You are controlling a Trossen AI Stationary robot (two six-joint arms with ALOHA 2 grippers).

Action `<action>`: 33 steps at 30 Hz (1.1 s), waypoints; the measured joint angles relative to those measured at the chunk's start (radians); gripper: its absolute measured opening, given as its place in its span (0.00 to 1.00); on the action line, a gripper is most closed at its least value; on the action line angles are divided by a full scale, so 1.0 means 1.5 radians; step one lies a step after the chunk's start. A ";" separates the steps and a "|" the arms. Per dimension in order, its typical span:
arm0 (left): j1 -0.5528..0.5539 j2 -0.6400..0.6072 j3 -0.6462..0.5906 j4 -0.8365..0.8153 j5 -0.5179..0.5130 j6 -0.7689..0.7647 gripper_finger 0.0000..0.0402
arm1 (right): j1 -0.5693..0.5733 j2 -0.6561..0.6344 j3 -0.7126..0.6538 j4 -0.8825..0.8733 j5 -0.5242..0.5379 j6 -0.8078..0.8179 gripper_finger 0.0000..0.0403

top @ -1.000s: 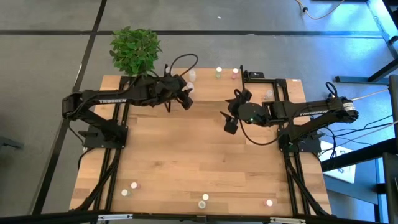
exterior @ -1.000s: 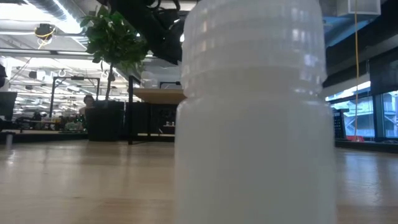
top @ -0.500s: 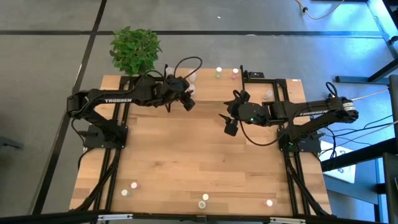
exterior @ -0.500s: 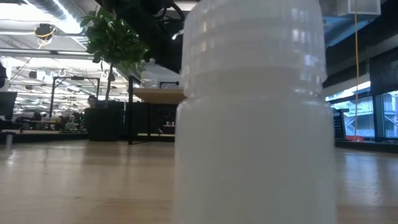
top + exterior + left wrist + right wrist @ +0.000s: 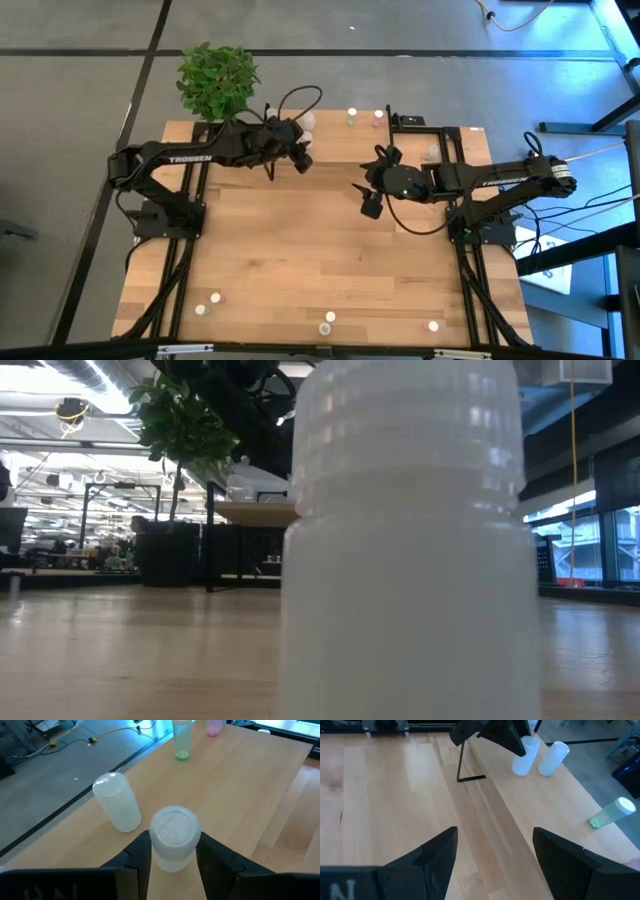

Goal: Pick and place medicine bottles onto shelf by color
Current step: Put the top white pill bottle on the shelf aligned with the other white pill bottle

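Note:
My left gripper point(image 5: 300, 152) point(image 5: 174, 845) is shut on a white-capped medicine bottle point(image 5: 174, 832) over the shelf point(image 5: 240, 775) point(image 5: 335, 135) at the table's far edge. Beside it another white bottle point(image 5: 117, 801) point(image 5: 308, 122) stands upright on the shelf. Farther along stand a green one point(image 5: 182, 740) point(image 5: 352, 117) and a pink one point(image 5: 214, 726) point(image 5: 378, 118). My right gripper point(image 5: 368, 200) point(image 5: 495, 855) hangs open over the table's middle with nothing between its fingers. My left gripper pinches the white-capped bottle by its body just under the cap point(image 5: 170, 861), one finger point(image 5: 141, 851) on each side. The fingers slant down toward the right. The bottle stands upright in the hold; I cannot tell whether its base touches the shelf.
A potted plant point(image 5: 217, 80) stands at the far left corner. Several more bottles point(image 5: 328, 322) sit along the table's near edge, and one point(image 5: 410, 560) fills the low view. A black shelf leg point(image 5: 461, 767) stands on the table near the shelf's edge.
My left gripper has carried the white-capped bottle a little toward the far edge and down, closer to the white bottle on the shelf. The bottle has stayed upright in the hold.

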 joint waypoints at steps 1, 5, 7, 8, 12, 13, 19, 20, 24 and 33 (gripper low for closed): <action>0.001 0.002 0.000 0.004 0.004 0.007 0.30 | 0.000 0.000 0.000 0.000 0.000 0.000 0.65; 0.000 0.008 0.000 0.018 0.007 0.011 0.30 | 0.000 0.000 0.000 0.000 0.000 0.000 0.65; 0.000 0.010 -0.001 0.011 0.012 0.012 0.30 | 0.000 0.000 0.000 -0.001 0.000 0.000 0.65; 0.000 0.011 -0.001 0.013 0.012 0.014 0.30 | 0.000 0.000 0.000 -0.001 0.000 0.000 0.65; 0.001 0.016 0.000 0.021 0.013 0.028 0.30 | 0.000 0.000 0.000 -0.001 0.000 0.000 0.65; 0.001 0.016 0.000 0.024 0.013 0.028 0.30 | 0.000 0.000 0.000 -0.001 0.000 -0.001 0.65; 0.003 0.016 0.000 0.026 0.003 0.028 0.30 | 0.000 0.000 0.000 -0.001 0.000 -0.001 0.65; 0.004 0.016 0.000 0.026 0.003 0.028 0.30 | 0.000 0.000 0.000 -0.001 0.000 -0.001 0.65; 0.005 0.016 0.000 0.025 0.003 0.026 0.30 | 0.000 0.000 0.000 -0.001 0.000 -0.001 0.65; 0.005 0.016 0.000 0.025 0.003 0.024 0.34 | 0.000 0.000 0.000 -0.001 0.000 -0.001 0.65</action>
